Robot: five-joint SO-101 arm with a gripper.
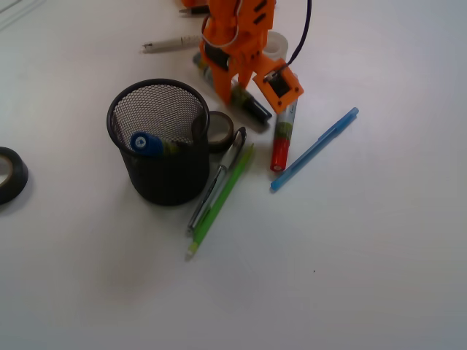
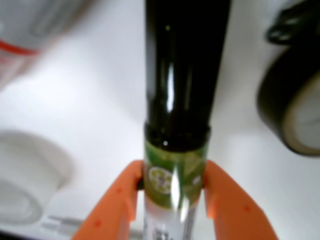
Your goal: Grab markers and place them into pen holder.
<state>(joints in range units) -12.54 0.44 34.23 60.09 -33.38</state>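
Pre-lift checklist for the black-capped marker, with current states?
1. Gripper closed on black-capped marker: ok, both fingers flank the barrel in the wrist view.
2. Marker lifted off table: cannot tell.
3. Pen holder upright: ok.
4. Room in holder: ok, only the blue-capped marker shows inside.
5. Red-capped marker free of the grasp: ok, it lies beside the gripper.
6. Tape roll beside holder: lift high enough to clear it.

1. The orange arm [image 1: 237, 29] reaches down from the top edge of the front view, wrist angled steeply toward the table.
2. Its gripper [image 1: 235, 91] is low, apparently at the surface.
3. In the wrist view, two orange fingers [image 2: 117, 202] press either side of the black-capped marker [image 2: 182, 100], gripping its label.
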